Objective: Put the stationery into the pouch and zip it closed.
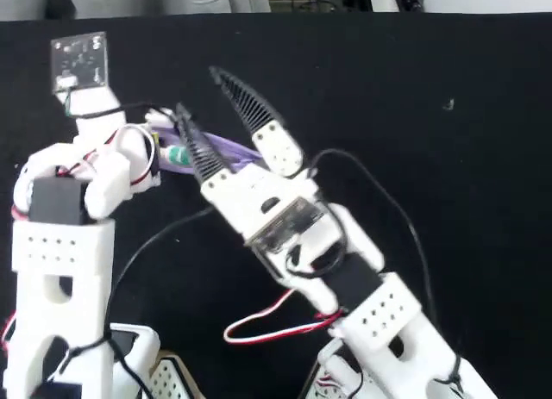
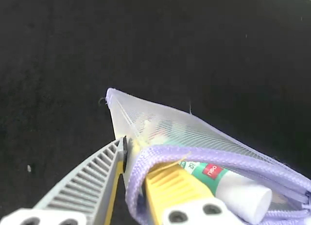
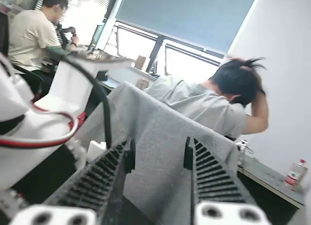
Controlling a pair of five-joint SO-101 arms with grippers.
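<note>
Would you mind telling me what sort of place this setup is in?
Likely an office or lab: a black-covered table, large windows with a blind, and a desk behind.

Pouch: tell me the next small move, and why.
Probably lower the right claw toward the pouch mouth, ready to zip it: the glue stick already lies inside, the left claw pinches the open purple rim, and the right claw is open, pointing upward.
</note>
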